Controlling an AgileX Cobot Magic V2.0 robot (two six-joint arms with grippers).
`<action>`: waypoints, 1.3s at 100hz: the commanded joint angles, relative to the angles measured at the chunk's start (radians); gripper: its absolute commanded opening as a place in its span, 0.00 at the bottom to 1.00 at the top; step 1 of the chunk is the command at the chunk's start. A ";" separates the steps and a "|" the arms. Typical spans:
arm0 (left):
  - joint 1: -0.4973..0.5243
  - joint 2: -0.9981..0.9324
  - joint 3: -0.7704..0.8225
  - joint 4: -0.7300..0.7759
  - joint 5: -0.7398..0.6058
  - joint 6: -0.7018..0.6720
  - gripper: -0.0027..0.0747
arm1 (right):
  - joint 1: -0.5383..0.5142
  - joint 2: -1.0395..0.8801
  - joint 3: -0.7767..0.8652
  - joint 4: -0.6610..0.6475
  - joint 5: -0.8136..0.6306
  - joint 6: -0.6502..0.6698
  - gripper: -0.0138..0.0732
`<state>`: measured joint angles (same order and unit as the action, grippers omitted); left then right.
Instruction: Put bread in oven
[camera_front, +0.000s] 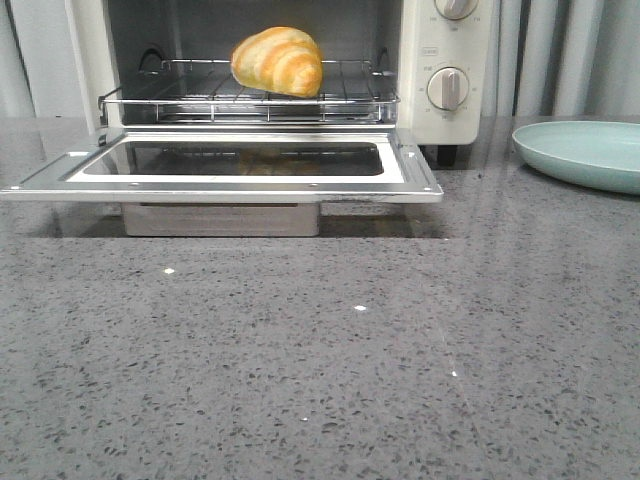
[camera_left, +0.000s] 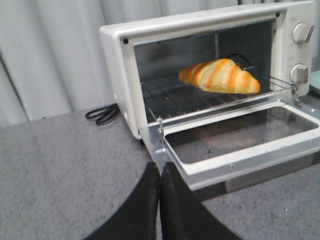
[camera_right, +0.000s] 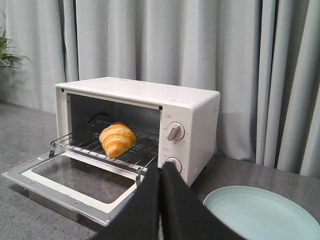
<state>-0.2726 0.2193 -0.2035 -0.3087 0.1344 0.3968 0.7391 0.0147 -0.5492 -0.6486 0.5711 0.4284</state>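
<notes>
L claw (camera_left: 160, 172) closed, empty, R claw (camera_right: 160, 172) same

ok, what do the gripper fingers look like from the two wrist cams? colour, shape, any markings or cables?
Both look alike. The left gripper and right gripper each show two matte black fingers, broad at the base and tapering to rounded tips. No markings, logos or cables are visible on them. The arms themselves are out of view, and the front camera shows neither gripper.

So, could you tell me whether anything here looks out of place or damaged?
Nothing stands out. The bread sits on the rack inside the oven, whose door hangs fully open and level. The plate beside it is bare, and no spills or damage show on the counter.
</notes>
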 joint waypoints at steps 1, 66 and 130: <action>0.037 -0.037 0.045 0.029 -0.069 -0.112 0.01 | -0.006 0.024 -0.019 -0.033 -0.065 0.006 0.08; 0.153 -0.249 0.227 0.136 0.125 -0.268 0.01 | -0.006 0.024 -0.019 -0.033 -0.065 0.006 0.08; 0.153 -0.249 0.227 0.136 0.125 -0.268 0.01 | -0.006 0.024 -0.019 -0.033 -0.065 0.006 0.08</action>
<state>-0.1218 -0.0013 0.0020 -0.1686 0.3283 0.1350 0.7391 0.0147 -0.5477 -0.6502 0.5711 0.4296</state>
